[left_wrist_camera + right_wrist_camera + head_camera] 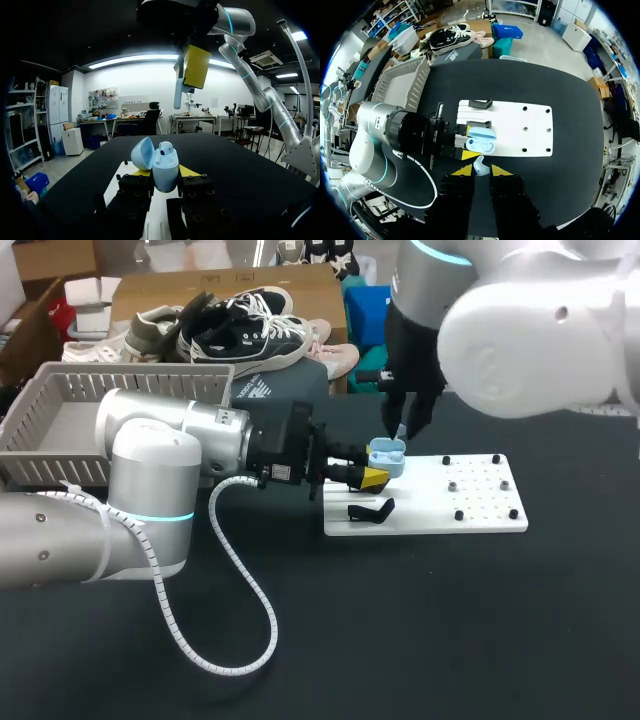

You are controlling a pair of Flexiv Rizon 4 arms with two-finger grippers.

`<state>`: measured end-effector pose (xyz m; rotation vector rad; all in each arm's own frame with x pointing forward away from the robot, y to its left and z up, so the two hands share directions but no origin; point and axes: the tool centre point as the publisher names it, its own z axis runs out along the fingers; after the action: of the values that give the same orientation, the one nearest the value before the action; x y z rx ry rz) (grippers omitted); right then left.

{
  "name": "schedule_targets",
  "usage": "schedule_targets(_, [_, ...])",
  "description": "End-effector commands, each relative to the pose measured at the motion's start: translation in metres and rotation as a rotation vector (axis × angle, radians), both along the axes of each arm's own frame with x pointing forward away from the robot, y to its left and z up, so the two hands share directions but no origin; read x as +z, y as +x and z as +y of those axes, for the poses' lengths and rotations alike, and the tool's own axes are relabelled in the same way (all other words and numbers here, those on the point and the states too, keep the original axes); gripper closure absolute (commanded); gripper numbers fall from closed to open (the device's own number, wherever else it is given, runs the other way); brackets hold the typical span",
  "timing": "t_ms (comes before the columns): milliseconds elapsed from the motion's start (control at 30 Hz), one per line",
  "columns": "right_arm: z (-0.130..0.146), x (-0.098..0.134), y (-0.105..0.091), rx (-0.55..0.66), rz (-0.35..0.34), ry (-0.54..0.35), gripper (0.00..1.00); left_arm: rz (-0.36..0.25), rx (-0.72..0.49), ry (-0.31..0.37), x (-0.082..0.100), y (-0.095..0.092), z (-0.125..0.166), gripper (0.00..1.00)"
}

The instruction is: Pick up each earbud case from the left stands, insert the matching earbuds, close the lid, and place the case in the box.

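Left gripper point(165, 175) - clamped on the case point(387, 454), one yellow tip on either side of its lower shell. The left arm lay level from the frame's left in the head view and held the case upright just right of centre, over the left end of the board point(470, 515).

Case pale blue, lid point(142, 152) hinged open and tilted back. Second earbud point(166, 147) sat in the near well of the open shell, head showing above the rim.

Right gripper point(481, 171) - narrow, fingers pinching the earbud point(178, 92) between the yellow tips. The right arm dropped in from the upper right of the head view, fingers pointing down. The earbud hung directly above the open case, apart from it, with a clear gap in the left wrist view.

Board white and flat on the black table point(420, 640), with small dark pegs point(459, 515) toward its right end. Right wrist view: one black stand point(480, 104) at the board's edge nearest the box, well apart from the case; another stand point(479, 123) just beside the case, between it and the first.

Box point(120, 385) - grey, lattice walls, at the upper left of the head view behind the left arm.
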<state>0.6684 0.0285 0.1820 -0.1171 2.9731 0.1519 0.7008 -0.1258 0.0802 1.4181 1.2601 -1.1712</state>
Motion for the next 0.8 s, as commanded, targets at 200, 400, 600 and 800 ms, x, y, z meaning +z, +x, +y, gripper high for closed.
schedule_targets(200, [0.011,-0.009,0.009,0.009,0.071,-0.018,1.0,-0.001,0.002,0.0,0.0,0.0,0.0,1.0])
schedule_targets(400, [0.008,-0.011,0.012,-0.006,0.071,-0.015,1.0,-0.001,0.002,0.0,0.0,0.0,0.0,1.0])
schedule_targets(600, [0.008,-0.011,0.012,-0.006,0.071,-0.015,1.0,-0.001,0.002,0.0,0.0,0.0,0.0,1.0])
schedule_targets(800, [0.009,-0.013,0.011,0.002,0.073,-0.006,1.0,-0.001,0.002,0.0,0.0,0.0,0.0,1.0])
